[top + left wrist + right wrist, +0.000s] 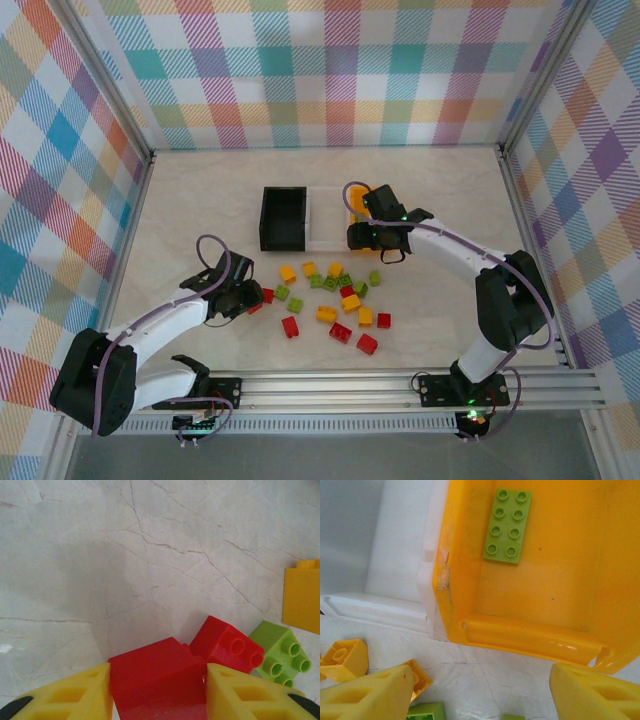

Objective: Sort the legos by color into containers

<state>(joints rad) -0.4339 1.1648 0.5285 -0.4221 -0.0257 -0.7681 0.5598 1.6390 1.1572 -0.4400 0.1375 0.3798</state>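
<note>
**Left jaws pinching red, right jaws spread at the orange-yellow bin**

From above, my left jaws are down at the table, and what they hold is hard to make out. My left gripper (243, 297) sits well left of the orange-yellow bin (353, 212) and nearer to my bases, its arm stretched forward and angled inward. My right gripper (378, 240) hangs at that bin's near wall, its arm sweeping in from the right in a long bend. The white bin (322, 218) touches the orange-yellow bin's left side, and the black bin (283, 218) stands beyond it. The loose legos (335, 300) lie scattered on the table (200, 200) on the bin's near side, between my grippers.

At my left wrist, the jaws pinch a red brick (157, 680), with a finger pressed to each side. A second red brick (227, 647) touches it, a lime green brick (280, 655) is just beside that, and a yellow brick (302, 597) lies further off.

At my right wrist, the jaws are spread wide over the table, both fingers (365, 695) just outside the orange-yellow bin's near wall. A lime green plate (506, 526) lies flat inside the bin, studs up. Two yellow bricks (345, 657) sit outside, left of the bin's near corner.
</note>
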